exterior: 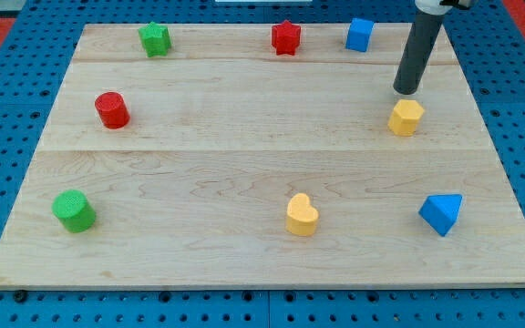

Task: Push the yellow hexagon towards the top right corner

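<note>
Yellow hexagon [406, 117]: a small six-sided prism with a flat top and matte surface, standing on the wooden board near its right edge, in the upper half, below and left of the top right corner.
My tip [407, 91]: the lower end of a straight dark grey rod, smooth and round, coming down from the view's top; it sits just above the yellow hexagon on the top-edge side, very close, though I cannot tell whether it touches. There are no jaws on it and it holds nothing.
Blue cube [360, 35]: a blocky piece near the top edge, left of the rod.
Red star [286, 37]: a pointed, ridged block at the top edge, near the middle.
Blue triangular block [441, 213]: a wedge near the bottom right corner, well apart from the hexagon.
Yellow heart [302, 214]: lobed top, near the bottom edge, right of centre.
Green star [154, 38]: near the top left corner.
Red cylinder [112, 109]: round, upright, near the left edge.
Green cylinder [74, 210]: near the bottom left corner.
Board [244, 164]: pale wood planks with visible grain and seams, lying on a blue perforated base [7, 109].
</note>
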